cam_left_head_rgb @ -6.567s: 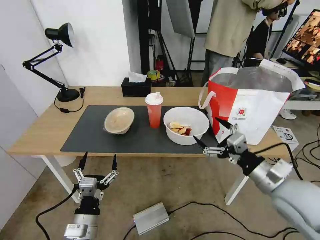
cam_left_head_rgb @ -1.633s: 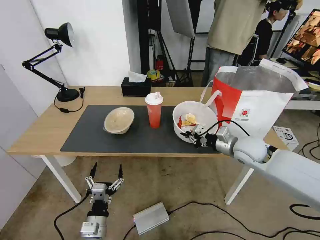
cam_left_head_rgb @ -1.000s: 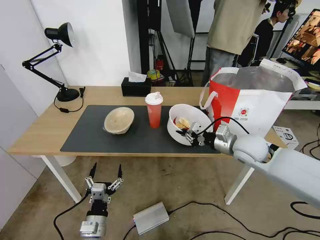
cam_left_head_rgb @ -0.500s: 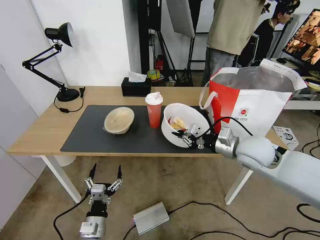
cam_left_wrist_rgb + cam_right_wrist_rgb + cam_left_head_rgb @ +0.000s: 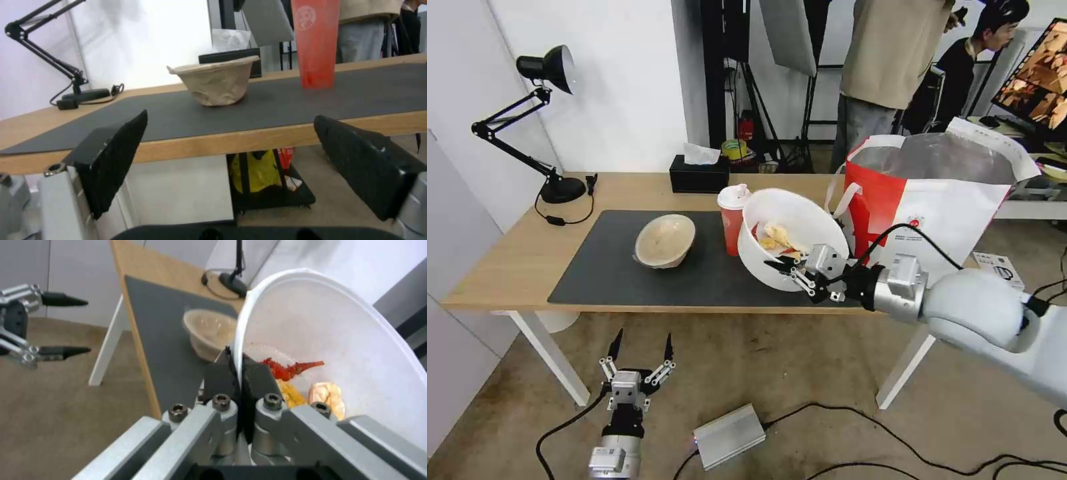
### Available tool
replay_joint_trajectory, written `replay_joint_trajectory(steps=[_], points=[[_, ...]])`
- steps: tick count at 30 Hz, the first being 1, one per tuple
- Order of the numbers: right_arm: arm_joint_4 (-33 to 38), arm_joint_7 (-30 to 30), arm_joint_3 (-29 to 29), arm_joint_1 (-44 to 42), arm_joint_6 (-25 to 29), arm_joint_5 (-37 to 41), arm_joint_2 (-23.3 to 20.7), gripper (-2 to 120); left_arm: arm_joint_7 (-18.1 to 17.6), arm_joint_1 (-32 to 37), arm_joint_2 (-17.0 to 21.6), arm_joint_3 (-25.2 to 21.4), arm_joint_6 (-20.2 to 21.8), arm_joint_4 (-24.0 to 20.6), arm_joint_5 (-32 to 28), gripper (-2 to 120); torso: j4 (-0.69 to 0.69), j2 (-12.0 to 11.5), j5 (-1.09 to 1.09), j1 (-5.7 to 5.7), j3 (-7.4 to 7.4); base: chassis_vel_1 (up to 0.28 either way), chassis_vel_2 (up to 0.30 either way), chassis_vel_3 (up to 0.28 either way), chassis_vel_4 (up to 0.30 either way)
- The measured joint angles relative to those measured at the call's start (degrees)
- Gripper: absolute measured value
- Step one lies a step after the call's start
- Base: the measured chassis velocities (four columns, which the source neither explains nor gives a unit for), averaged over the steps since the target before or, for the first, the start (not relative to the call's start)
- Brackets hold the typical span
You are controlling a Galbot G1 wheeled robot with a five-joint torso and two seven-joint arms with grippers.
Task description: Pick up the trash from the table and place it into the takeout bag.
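My right gripper is shut on the near rim of the large white bowl, which hangs tilted above the table with food scraps inside. In the right wrist view the fingers pinch the bowl's thin wall. The red cup stands just behind the bowl, partly hidden. The beige bowl rests on the dark mat. The takeout bag stands open on the table's right end. My left gripper hangs open below the table's front edge; from its wrist I see the beige bowl and cup.
A black desk lamp stands at the table's far left and a black tissue box at the back. A silver box and cables lie on the floor. People stand behind the table.
My right gripper has closed on the white bowl's rim, then lifted and tilted it off the mat, drifting left in front of the cup. The left arm has sunk slightly.
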Motion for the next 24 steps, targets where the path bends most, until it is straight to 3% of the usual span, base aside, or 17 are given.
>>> replay_joint_trajectory(steps=[8,24], points=[[2.3,-1.0,6.0,1.1,0.5,4.2,-3.4,0,0.0,0.8,0.4,-0.3,-0.8,0.1,-0.1,100,0.0,0.0,0.0,0.0,0.0,0.0,0.0,0.0,0.0],[0.9,-0.7,18.1,-0.8,0.8,7.0,-5.9,0,0.0,0.7,1.4,-0.1,-0.9,-0.3,-0.4,100,0.0,0.0,0.0,0.01,0.0,0.0,0.0,0.0,0.0]])
